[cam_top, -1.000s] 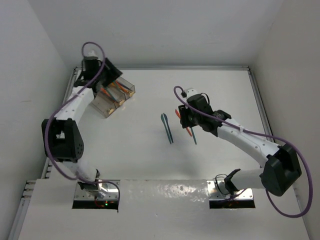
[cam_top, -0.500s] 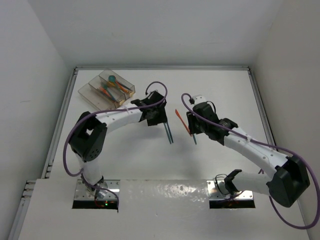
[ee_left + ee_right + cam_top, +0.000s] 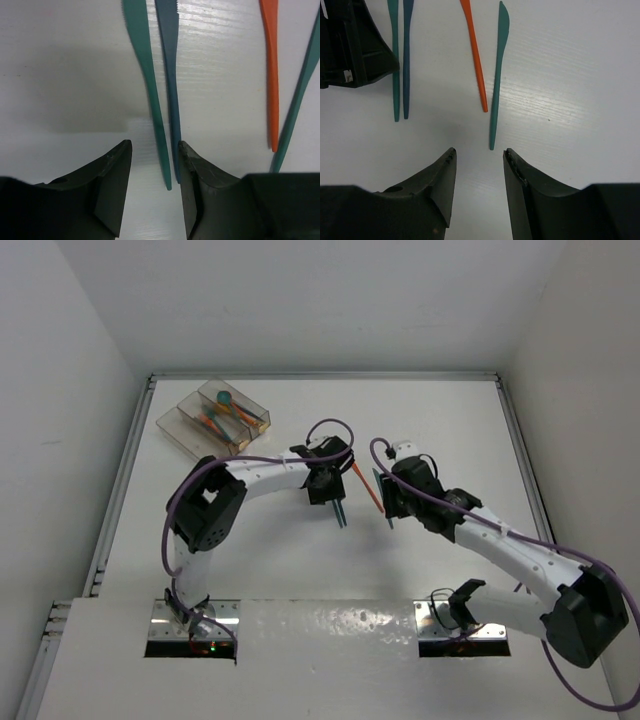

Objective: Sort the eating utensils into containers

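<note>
Teal knife [image 3: 150, 90], blade away, handle nearward

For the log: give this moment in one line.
left jaws open over blue knife; right jaws open by teal knife; tray partly filled

A teal knife [image 3: 150, 95] and a blue knife [image 3: 169, 85] lie flat, side by side, with their handle tips between the parted jaws of the left gripper [image 3: 153, 145]. An orange utensil [image 3: 474, 55] and a second teal knife [image 3: 497, 75] lie just ahead of the open jaws of the right gripper [image 3: 480, 150]. The clear tray [image 3: 180, 425], with utensils in it, sits well apart from both.
</note>
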`<state>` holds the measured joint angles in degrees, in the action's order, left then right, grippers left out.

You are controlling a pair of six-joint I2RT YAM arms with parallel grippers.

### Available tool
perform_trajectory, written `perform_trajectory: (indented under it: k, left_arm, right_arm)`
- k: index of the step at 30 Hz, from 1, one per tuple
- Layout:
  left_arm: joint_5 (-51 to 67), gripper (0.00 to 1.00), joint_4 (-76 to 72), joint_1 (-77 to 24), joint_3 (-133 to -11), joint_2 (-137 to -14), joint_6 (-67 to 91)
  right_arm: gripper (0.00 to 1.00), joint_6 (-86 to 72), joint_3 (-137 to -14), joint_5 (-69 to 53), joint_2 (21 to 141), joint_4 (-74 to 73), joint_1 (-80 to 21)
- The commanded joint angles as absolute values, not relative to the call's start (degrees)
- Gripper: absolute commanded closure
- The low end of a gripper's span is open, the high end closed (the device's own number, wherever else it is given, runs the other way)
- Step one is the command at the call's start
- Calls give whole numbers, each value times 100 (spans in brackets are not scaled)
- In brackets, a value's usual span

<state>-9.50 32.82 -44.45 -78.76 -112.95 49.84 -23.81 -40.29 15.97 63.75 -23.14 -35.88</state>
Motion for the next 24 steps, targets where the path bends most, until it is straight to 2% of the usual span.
perform_trajectory:
  k: [1, 5, 19, 23, 24]
  left_arm:
    - [-1125, 61, 3410, -4517, -8112, -11399, 5150]
    - [-1134, 65, 3498, -4526, -8156, -11505, 5212]
    - [-976, 73, 3507, -4561, -8183, -11856, 5317]
    - [-1002, 81, 3665, -4579, -8174, -12049, 5291]
    - [-1011, 88, 3709, -4579, -8174, -12076, 5274]
  right_arm:
    - [57, -2435, -3938, 1643, 6144, -2110, -3612]
    - [57, -2391, -3797, 1635, 6047, -2031, -3612]
    - [57, -2338, -3648, 1600, 5977, -1907, -3612]
    - [57, -2338, -3577, 1600, 5941, -1881, -3612]
    - [57, -2338, -3568, 1608, 5924, -1872, -3612]
